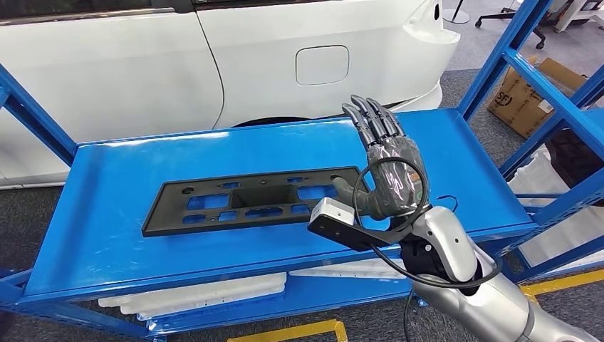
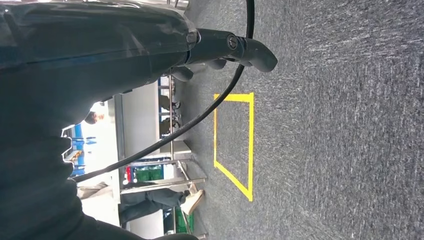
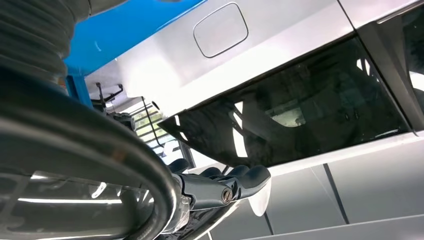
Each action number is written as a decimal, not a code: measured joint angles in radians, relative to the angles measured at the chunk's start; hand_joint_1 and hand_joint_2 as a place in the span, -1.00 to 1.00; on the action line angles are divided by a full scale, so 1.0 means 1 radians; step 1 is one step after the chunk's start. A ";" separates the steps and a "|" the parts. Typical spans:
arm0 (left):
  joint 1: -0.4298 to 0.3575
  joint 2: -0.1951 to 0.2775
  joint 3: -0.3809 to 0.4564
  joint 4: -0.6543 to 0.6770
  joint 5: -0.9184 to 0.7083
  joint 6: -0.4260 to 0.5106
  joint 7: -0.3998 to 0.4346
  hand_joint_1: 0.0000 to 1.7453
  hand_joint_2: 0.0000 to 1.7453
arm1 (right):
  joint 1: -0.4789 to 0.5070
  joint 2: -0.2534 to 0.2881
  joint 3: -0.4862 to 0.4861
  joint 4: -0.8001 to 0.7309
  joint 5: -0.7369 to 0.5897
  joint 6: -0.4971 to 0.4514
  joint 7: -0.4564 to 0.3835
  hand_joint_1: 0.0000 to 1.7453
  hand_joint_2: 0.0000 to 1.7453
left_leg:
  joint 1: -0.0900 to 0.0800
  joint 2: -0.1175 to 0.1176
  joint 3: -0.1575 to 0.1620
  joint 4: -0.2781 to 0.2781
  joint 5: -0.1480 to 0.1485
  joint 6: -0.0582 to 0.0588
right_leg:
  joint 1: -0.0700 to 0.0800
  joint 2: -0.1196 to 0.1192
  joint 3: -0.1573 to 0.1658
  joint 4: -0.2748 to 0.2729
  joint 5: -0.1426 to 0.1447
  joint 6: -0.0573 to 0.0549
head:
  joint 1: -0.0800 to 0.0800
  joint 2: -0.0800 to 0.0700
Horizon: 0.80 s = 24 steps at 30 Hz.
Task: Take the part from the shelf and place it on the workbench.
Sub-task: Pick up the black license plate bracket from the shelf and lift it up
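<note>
Reach step, nothing gripped yet. Right hand point(image 1: 390, 165) raised with fingers straight and apart, centre-right of frame, over the right end of the black part point(image 1: 246, 199) lying flat mid-shelf point(image 1: 107, 214). Next: lower, close around that end. Left hand point(image 2: 220, 50): empty, over the carpet. White car point(image 1: 214, 57) behind; grey carpet.

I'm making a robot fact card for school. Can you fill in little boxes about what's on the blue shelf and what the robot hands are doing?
Shelf: blue metal shelf, top level
Part: flat black plastic panel with cutouts, lying on the shelf
Right robot hand: raised at the panel's right end, fingers straight and apart, holding nothing
Left robot hand: hanging over grey carpet, fingers nearly straight, holding nothing
Behind shelf: white car
Task stage: panel not yet picked up
</note>
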 joint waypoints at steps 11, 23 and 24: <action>0.000 0.000 0.016 0.000 0.017 0.003 -0.002 -1.00 1.00 | 0.126 -0.022 -0.049 -0.059 -0.001 -0.003 0.010 -1.00 1.00 | 0.000 0.000 0.000 0.000 0.000 0.000 | 0.000 0.000 0.000 0.000 0.000 0.000 | 0.000 0.000; 0.000 -0.004 0.034 0.000 0.027 0.015 0.001 -1.00 1.00 | 0.286 -0.032 -0.108 -0.120 -0.012 -0.003 0.020 -1.00 1.00 | 0.000 0.000 0.000 0.000 0.000 0.000 | 0.000 0.000 0.000 0.000 0.000 0.000 | 0.000 0.000; 0.000 -0.004 0.035 0.000 0.027 0.015 -0.001 -1.00 1.00 | 0.295 -0.031 -0.110 -0.122 -0.014 -0.003 0.019 -1.00 1.00 | 0.000 0.000 0.000 0.000 0.000 0.000 | 0.000 0.000 0.000 0.000 0.000 0.000 | 0.000 0.000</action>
